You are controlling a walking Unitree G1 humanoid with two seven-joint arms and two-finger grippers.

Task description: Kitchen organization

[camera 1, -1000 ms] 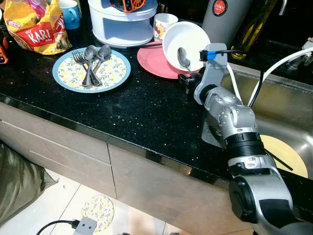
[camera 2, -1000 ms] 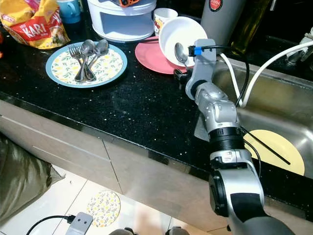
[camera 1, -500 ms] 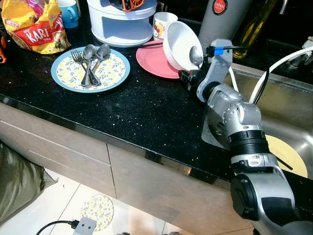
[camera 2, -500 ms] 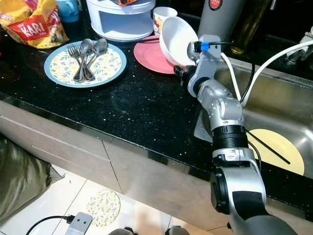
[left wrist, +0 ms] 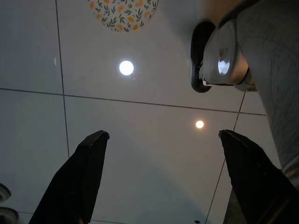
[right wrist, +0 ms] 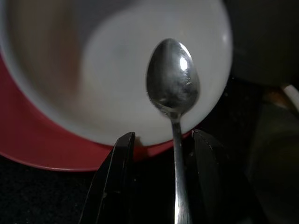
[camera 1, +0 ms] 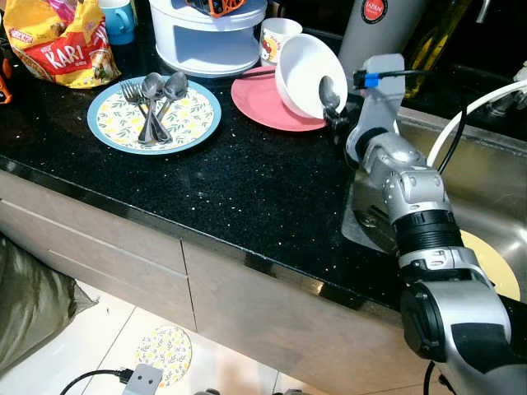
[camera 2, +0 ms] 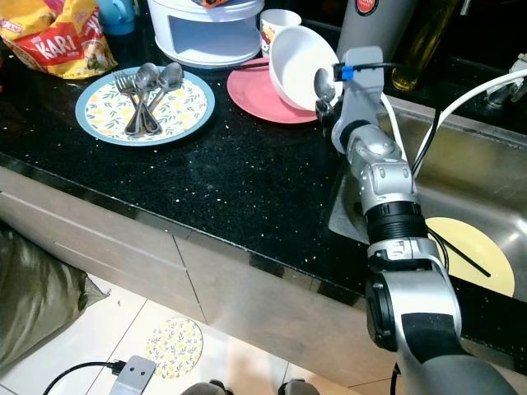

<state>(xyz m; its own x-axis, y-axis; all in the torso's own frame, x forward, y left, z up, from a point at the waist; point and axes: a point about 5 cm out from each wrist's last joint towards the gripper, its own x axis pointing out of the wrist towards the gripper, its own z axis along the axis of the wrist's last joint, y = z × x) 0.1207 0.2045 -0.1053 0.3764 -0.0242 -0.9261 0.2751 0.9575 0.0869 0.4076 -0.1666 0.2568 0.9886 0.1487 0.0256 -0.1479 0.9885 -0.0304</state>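
Observation:
My right gripper is shut on a steel spoon and holds it upright, bowl end up. The spoon sits just in front of a tilted white bowl that leans on a pink plate. In the right wrist view the handle runs down between the two black fingers of the right gripper. The pink plate stands on the black counter, close to the sink. My left gripper hangs open over the tiled floor.
A blue-rimmed floral plate holds forks and spoons. Behind stand a white container, a mug, a steel flask and a snack bag. The sink at right holds a yellow plate.
My right gripper has carried the spoon to the right, from the bowl's middle to its right rim near the sink edge. The head camera held still.

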